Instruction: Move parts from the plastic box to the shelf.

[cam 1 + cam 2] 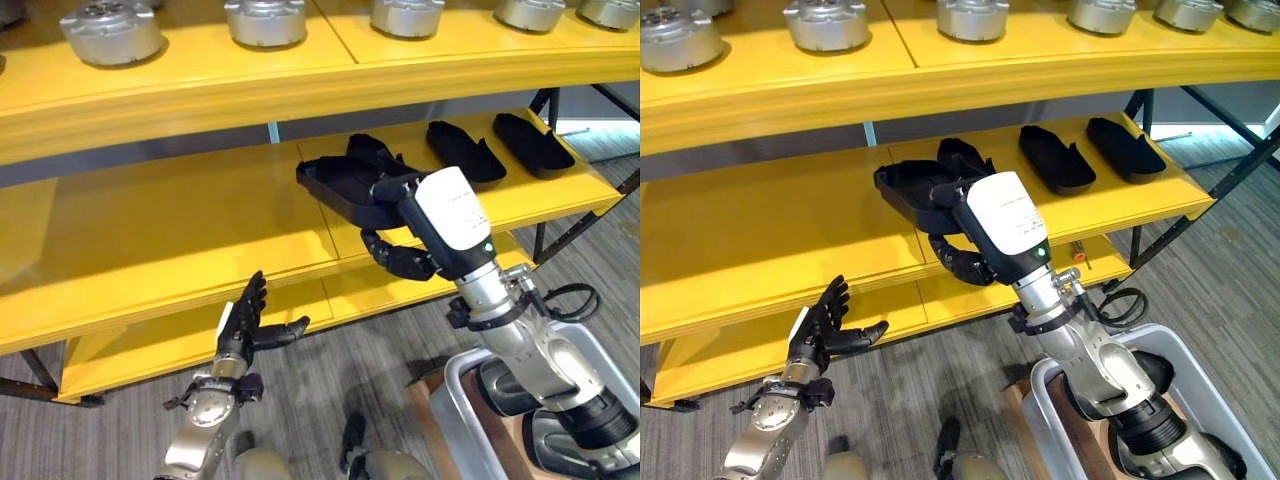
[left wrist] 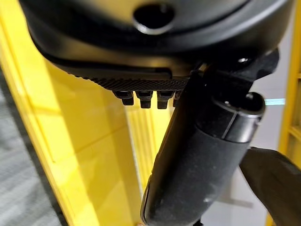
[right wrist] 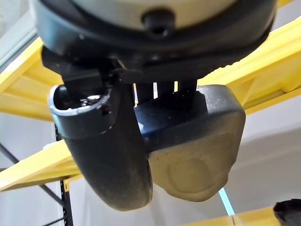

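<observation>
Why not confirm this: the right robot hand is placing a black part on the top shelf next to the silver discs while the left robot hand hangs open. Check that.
Wrong in one respect. In the left eye view the right robot hand holds the black part at the middle shelf, beside three other black parts, not on the top shelf with the silver discs. The left robot hand does hang open.

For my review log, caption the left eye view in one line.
Right hand places a black part on the yellow shelf.
</observation>
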{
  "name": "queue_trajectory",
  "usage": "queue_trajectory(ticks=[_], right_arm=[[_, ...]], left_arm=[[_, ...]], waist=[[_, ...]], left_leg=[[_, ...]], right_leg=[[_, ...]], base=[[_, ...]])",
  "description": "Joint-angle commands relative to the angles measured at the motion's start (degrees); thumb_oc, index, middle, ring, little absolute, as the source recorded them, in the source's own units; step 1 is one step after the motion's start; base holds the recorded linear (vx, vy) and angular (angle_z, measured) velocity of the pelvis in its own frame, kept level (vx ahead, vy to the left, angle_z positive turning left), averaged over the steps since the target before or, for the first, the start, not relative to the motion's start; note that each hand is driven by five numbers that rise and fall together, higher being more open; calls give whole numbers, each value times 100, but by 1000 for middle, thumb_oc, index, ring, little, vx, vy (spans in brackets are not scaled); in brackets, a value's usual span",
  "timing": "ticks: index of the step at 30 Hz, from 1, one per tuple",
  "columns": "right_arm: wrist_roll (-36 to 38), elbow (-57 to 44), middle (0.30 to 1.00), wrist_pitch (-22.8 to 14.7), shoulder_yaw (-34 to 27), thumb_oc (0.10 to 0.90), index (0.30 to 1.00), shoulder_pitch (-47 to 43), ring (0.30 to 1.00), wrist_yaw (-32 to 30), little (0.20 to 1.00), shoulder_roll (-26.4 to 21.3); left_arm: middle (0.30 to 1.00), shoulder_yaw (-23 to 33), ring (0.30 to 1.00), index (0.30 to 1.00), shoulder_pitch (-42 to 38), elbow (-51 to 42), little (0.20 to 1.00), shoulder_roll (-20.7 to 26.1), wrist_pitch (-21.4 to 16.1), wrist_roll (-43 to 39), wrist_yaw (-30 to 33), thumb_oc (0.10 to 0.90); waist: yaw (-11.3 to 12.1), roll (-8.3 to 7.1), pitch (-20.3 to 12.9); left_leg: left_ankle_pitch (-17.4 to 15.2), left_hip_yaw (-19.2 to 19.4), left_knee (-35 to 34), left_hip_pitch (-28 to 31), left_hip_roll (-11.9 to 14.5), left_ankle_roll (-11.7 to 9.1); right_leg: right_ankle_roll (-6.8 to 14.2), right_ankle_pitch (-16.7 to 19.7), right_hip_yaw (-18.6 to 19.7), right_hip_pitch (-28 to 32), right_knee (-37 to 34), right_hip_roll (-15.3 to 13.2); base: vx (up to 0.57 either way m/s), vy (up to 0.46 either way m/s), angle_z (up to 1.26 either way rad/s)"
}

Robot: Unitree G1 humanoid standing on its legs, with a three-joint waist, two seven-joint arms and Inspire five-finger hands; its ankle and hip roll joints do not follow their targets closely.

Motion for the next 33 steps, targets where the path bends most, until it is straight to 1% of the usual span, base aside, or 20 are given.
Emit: queue_trajectory(ticks=[1, 2, 3, 4, 5, 9, 11, 13, 14, 16, 17, 18, 21, 22, 23, 24, 25, 26, 32, 33], right_arm=[[115, -878, 300, -184, -465, 400, 300, -506, 300, -714, 300, 99], [93, -876, 300, -170, -478, 400, 300, -467, 300, -709, 300, 93], [33, -903, 300, -138, -478, 400, 300, -419, 300, -674, 300, 122], [5, -898, 300, -118, -463, 400, 300, -417, 300, -657, 300, 141], [2, -896, 300, -117, -460, 400, 300, -418, 300, -658, 300, 145], [-89, -741, 300, -32, -343, 400, 300, -420, 300, -510, 300, 177], [-124, -674, 300, -3, -313, 400, 300, -435, 300, -475, 300, 176], [-164, -453, 300, 68, -213, 400, 300, -495, 300, -394, 300, 179], [-166, -429, 300, 62, -204, 400, 300, -513, 300, -405, 300, 184], [-246, 107, 300, 274, 8, 400, 300, -742, 300, -356, 300, 236], [-249, 144, 300, 268, 26, 400, 300, -774, 300, -374, 300, 243], [-288, 318, 300, 349, 89, 400, 300, -846, 300, -364, 300, 257], [-356, 1051, 300, 538, 319, 400, 300, -1156, 300, -414, 300, 363], [-274, 1500, 300, 632, 439, 400, 300, -1327, 300, -461, 300, 486], [-316, 1782, 300, 731, 537, 400, 300, -1468, 300, -439, 300, 497], [-316, 1826, 300, 727, 561, 400, 300, -1511, 300, -458, 300, 506], [-394, 2094, 300, 774, 657, 400, 300, -1669, 300, -499, 300, 501], [-439, 2623, 300, 929, 796, 400, 300, -2013, 300, -514, 300, 490], [-375, 3267, 300, 1051, 853, 400, 300, -2591, 300, -729, 300, 462], [-335, 3521, 300, 1130, 844, 400, 300, -2823, 300, -805, 300, 426]], left_arm=[[1000, 97, 1000, 1000, 24, -927, 1000, 288, -542, -53, 17, 900], [1000, 82, 1000, 1000, 21, -949, 1000, 312, -548, -58, -21, 900], [1000, 65, 1000, 1000, 39, -975, 1000, 369, -546, -18, -64, 900], [1000, 66, 1000, 1000, 63, -972, 1000, 387, -545, -19, -76, 900], [1000, 67, 1000, 1000, 67, -973, 1000, 389, -546, -19, -77, 900], [1000, 114, 1000, 1000, 138, -1054, 1000, 470, -526, 16, -114, 900], [1000, 127, 1000, 1000, 154, -1061, 1000, 478, -519, 12, -125, 900], [1000, 118, 1000, 1000, 164, -1094, 1000, 505, -513, -33, -148, 900], [1000, 120, 1000, 1000, 161, -1097, 1000, 508, -510, -34, -147, 900], [1000, 43, 1000, 1000, 162, -1137, 1000, 576, -510, -90, -153, 900], [1000, 47, 1000, 1000, 156, -1137, 1000, 576, -509, -92, -152, 900], [1000, 36, 1000, 1000, 155, -1151, 1000, 591, -517, -117, -153, 900], [1000, 4, 1000, 1000, 108, -1188, 1000, 664, -545, -176, -165, 900], [1000, -5, 1000, 1000, 62, -1241, 1000, 727, -595, -186, -125, 900], [1000, -7, 1000, 1000, 38, -1252, 1000, 757, -605, -211, -112, 900], [1000, 1, 1000, 1000, 28, -1252, 1000, 753, -605, -213, -110, 900], [1000, 3, 1000, 1000, 9, -1275, 1000, 774, -622, -229, -92, 900], [1000, -3, 1000, 1000, -30, -1302, 1000, 812, -651, -285, -64, 900], [1000, -51, 1000, 1000, -162, -1265, 1000, 819, -715, -311, -30, 900], [1000, -104, 1000, 1000, -283, -1208, 1000, 793, -739, -325, -2, 900]], waist=[[205, 139, -804], [222, 128, -779], [254, 108, -744], [276, 94, -739], [279, 86, -737], [411, 10, -740], [442, -14, -744], [592, -57, -699], [574, -64, -704], [785, -65, -549], [772, -68, -550], [828, -59, -491], [956, -12, -290], [1048, 50, -109], [1098, 93, -32], [1089, 97, -28], [1140, 154, 65], [1214, 237, 199], [1256, 369, 444], [1248, 420, 569]], left_leg=[[659, 212, -373, 304, -744, 378], [595, 227, -282, 278, -813, 388], [425, 214, -147, 262, -983, 456], [358, 228, -120, 277, -1054, 492], [349, 236, -114, 282, -1065, 500], [217, 273, -82, 243, -1297, 606], [206, 256, -87, 208, -1361, 628], [199, 185, -101, 85, -1475, 660], [200, 168, -93, 67, -1486, 664], [245, 28, -112, -163, -1625, 689], [247, 18, -106, -179, -1631, 692], [260, -16, -95, -254, -1658, 693], [312, -135, -36, -519, -1731, 704], [369, -207, -21, -679, -1745, 701], [401, -241, -17, -750, -1753, 701], [403, -244, -13, -763, -1751, 702], [439, -270, -16, -842, -1759, 700], [491, -312, -19, -949, -1768, 703], [565, -330, 8, -1134, -1762, 712], [571, -298, 49, -1213, -1762, 719]], right_leg=[[749, -654, 361, 399, 604, -676], [773, -631, 327, 457, 594, -753], [868, -572, 302, 583, 522, -909], [905, -542, 314, 624, 487, -964], [914, -538, 321, 632, 479, -974], [1043, -428, 282, 722, 338, -1159], [1070, -414, 249, 745, 303, -1196], [1124, -370, 130, 756, 254, -1284], [1129, -369, 112, 756, 249, -1293], [1175, -335, -77, 706, 214, -1381], [1177, -334, -87, 699, 215, -1386], [1183, -325, -130, 673, 225, -1404], [1193, -298, -256, 536, 269, -1462], [1198, -265, -321, 420, 305, -1498], [1201, -251, -347, 354, 320, -1511], [1199, -251, -348, 341, 327, -1510], [1202, -236, -383, 277, 346, -1526], [1198, -217, -412, 165, 381, -1546], [1177, -195, -398, -67, 470, -1567], [1169, -184, -356, -185, 526, -1581]], base=[[124, 202, 8], [166, 270, 14], [157, 257, 12], [120, 203, 24], [72, 124, 20], [83, 134, 26], [69, 83, 9], [50, 62, 31], [32, 48, 54], [21, 44, 44], [-16, 13, 24], [-42, 3, 27], [-82, -5, 28], [-131, -18, 23], [-107, -6, 24], [-64, 3, 19], [-88, -2, 30], [-89, -2, 24], [-59, 9, 3], [-48, 26, -5]])
